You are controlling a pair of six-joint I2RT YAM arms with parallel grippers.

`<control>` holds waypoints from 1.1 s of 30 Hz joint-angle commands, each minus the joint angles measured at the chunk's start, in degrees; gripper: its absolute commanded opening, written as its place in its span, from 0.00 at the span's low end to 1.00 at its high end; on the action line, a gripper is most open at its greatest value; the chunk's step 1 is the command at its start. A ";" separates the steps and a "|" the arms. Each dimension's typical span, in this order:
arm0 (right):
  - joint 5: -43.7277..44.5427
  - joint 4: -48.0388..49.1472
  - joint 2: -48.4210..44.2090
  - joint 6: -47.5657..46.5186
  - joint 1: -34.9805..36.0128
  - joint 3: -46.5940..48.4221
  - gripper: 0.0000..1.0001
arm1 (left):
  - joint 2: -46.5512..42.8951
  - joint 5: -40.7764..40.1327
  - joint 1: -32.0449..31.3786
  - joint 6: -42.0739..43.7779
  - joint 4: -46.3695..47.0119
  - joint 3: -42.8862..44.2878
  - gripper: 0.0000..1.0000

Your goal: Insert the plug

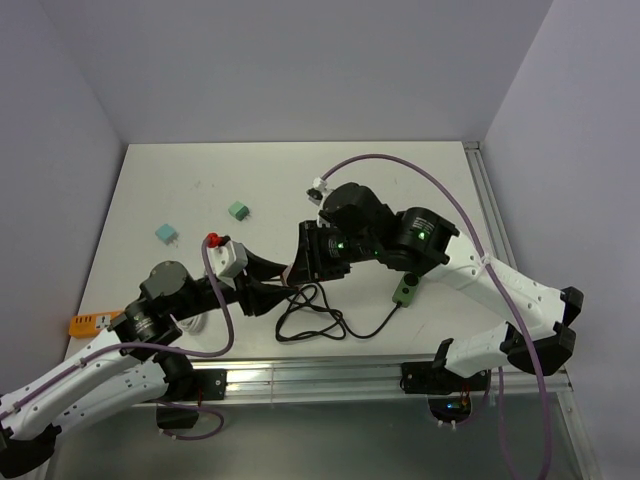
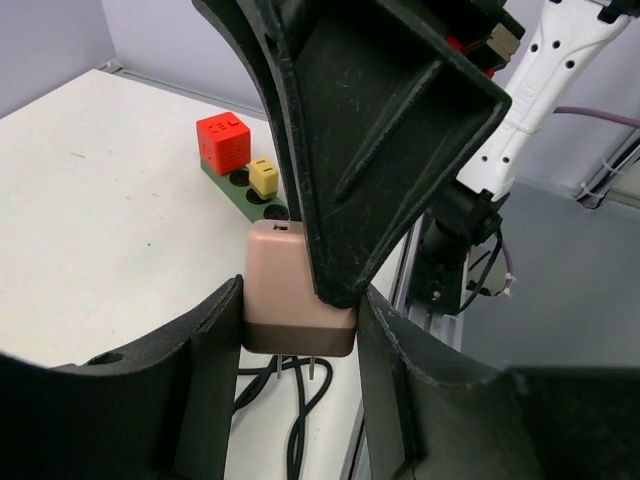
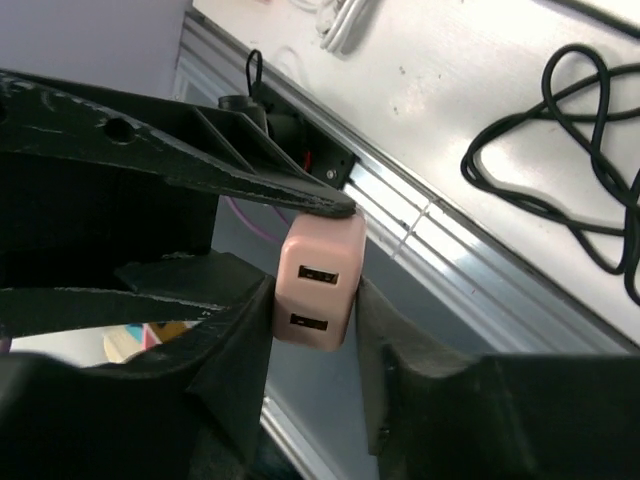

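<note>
Closest to me the black cable (image 1: 312, 322) lies looped on the table (image 1: 150, 190). In the air just over its far edge is the pink plug (image 2: 285, 280), prongs down. The left gripper (image 2: 300, 335) is narrowed and pinching its sides, and the right gripper (image 3: 313, 320) is clamped on it the same way. The green socket strip (image 1: 407, 290) sits at the cable's right end, with a teal block (image 1: 166, 233) and a second teal block (image 1: 238, 210) well behind the cable to the left.
</note>
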 commanded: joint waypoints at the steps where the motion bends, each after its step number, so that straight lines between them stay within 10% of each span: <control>1: 1.78 -0.58 1.73 0.51 0.70 3.18 0.36 | -0.55 1.41 -0.13 1.40 1.62 2.76 0.00; 3: 3.02 -1.28 2.52 0.87 0.71 4.14 0.07 | -1.16 1.24 -0.13 1.14 1.88 2.59 0.00; 5: 5.56 -2.25 2.96 1.91 0.70 4.15 0.00 | -1.78 0.10 -0.13 0.62 1.97 2.24 0.19; 9: 12.15 -3.21 1.22 5.87 0.62 0.11 0.00 | -5.46 -5.34 -0.13 -2.54 2.76 0.39 0.97; 20: 26.67 -8.58 -12.39 17.30 -8.24 -21.65 0.00 | -6.02 -32.07 -0.13 -17.39 -10.23 4.95 0.99; 33: 28.42 -5.60 -22.08 13.00 -31.55 -44.19 0.00 | -2.13 -28.65 -0.05 -19.51 -12.80 6.54 0.99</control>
